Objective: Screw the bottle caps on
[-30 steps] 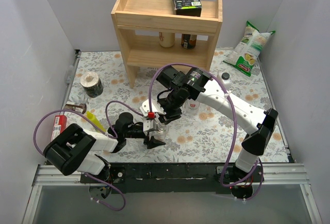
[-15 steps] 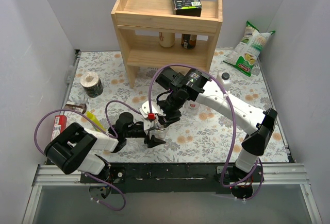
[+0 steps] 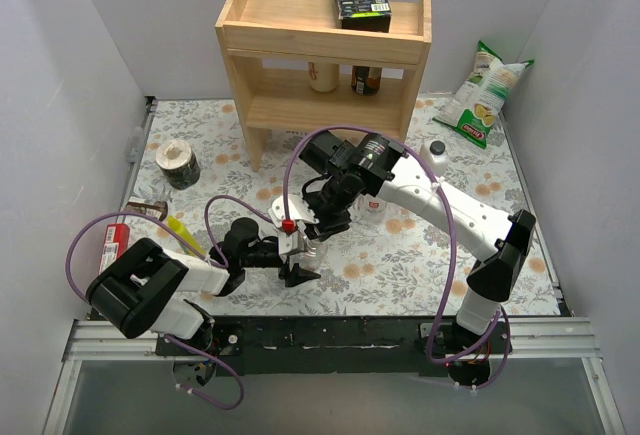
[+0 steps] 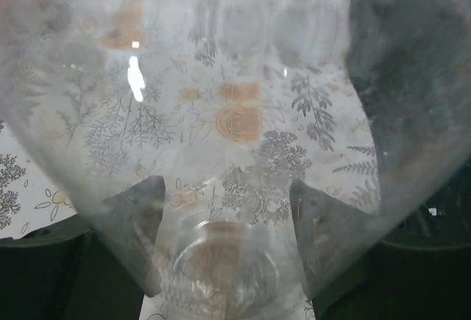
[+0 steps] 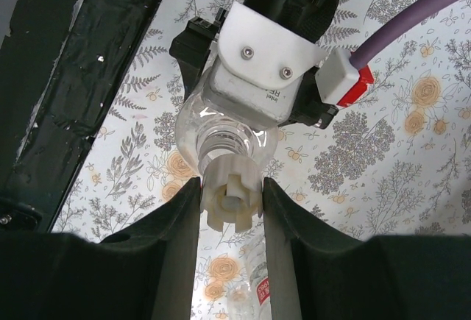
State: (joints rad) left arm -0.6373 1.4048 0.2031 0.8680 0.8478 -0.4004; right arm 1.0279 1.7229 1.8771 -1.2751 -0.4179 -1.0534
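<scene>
My right fingers point(image 5: 190, 210) pinch the white cap point(image 5: 232, 198), sitting straight on the neck of the clear bottle point(image 5: 221, 140). My left fingers point(image 4: 324, 224) clamp that bottle.

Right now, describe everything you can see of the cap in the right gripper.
The cap is small, off-white plastic with a notched, castle-like edge and a round recess. It sits on the neck of the clear bottle, pinched on both sides by the dark fingers of the right gripper. How far it is threaded is unclear.
</scene>
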